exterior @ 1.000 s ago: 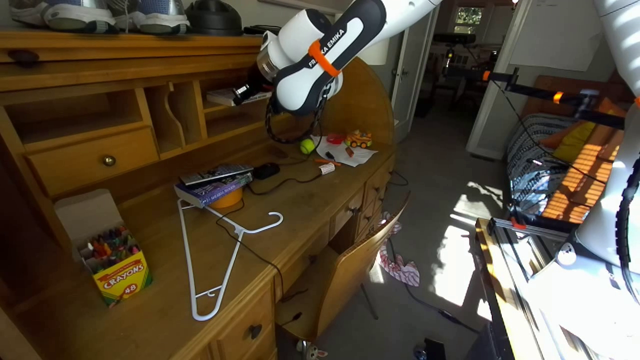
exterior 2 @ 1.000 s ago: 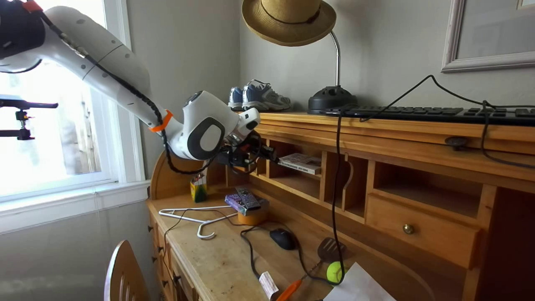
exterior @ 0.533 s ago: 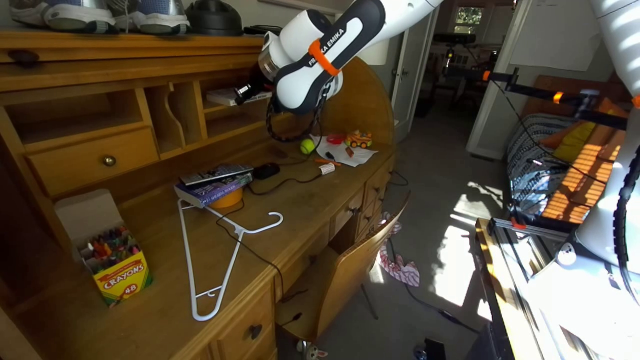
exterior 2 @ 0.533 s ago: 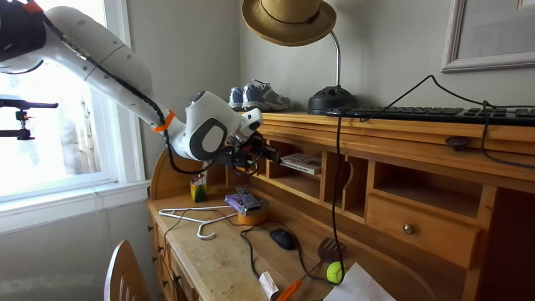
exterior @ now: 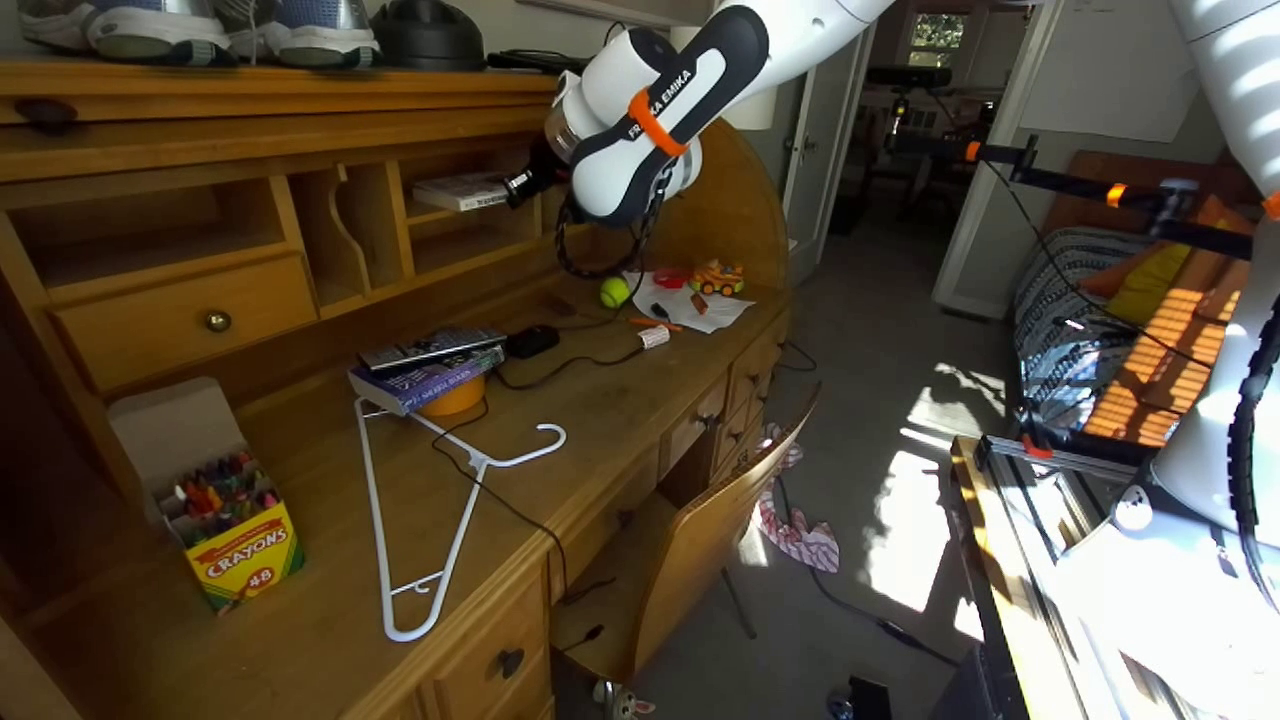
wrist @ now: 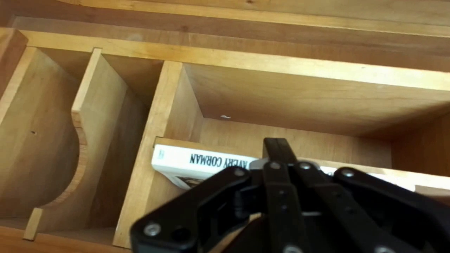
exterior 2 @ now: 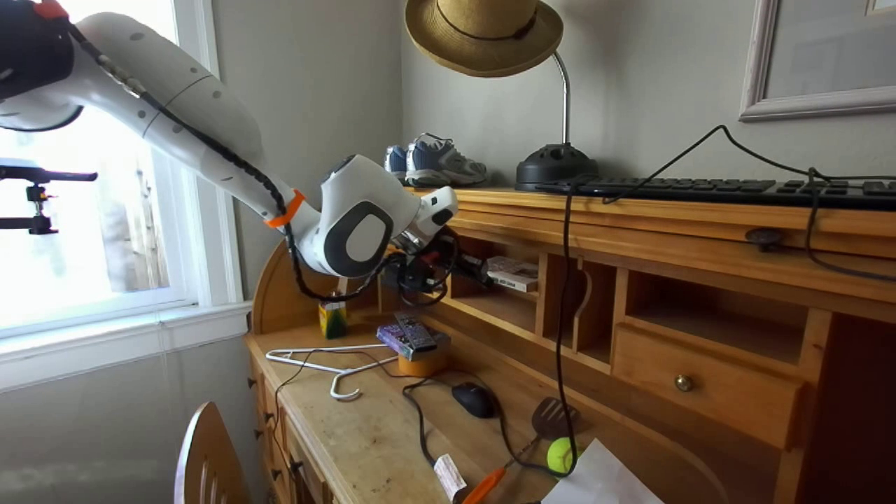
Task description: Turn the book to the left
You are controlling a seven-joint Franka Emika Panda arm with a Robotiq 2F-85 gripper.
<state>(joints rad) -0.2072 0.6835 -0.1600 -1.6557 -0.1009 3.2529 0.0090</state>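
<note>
The book (wrist: 207, 160), white with black spine lettering, lies flat on a shelf inside a desk compartment. The wrist picture stands upside down, and the spine faces the camera there. The book also shows in both exterior views (exterior: 462, 190) (exterior 2: 514, 274). My gripper (wrist: 280, 149) is shut, with its fingers together and nothing between them. It covers the middle of the spine in the wrist view. In both exterior views the gripper (exterior: 515, 190) (exterior 2: 484, 273) overlaps one end of the book. I cannot tell whether the fingertips touch it.
Wooden dividers (wrist: 102, 133) and the shelf edge border the compartment. On the desk are a purple book (exterior: 430, 380) under a remote, a white hanger (exterior: 480, 462), a crayon box (exterior: 240, 545), a mouse (exterior 2: 474, 399) and a tennis ball (exterior 2: 560, 455). A black cable (exterior 2: 565, 280) hangs down before the desk.
My gripper has moved to the right in both exterior views, and slightly lower in one. It covers a different part of the book. The book shows no clear movement.
</note>
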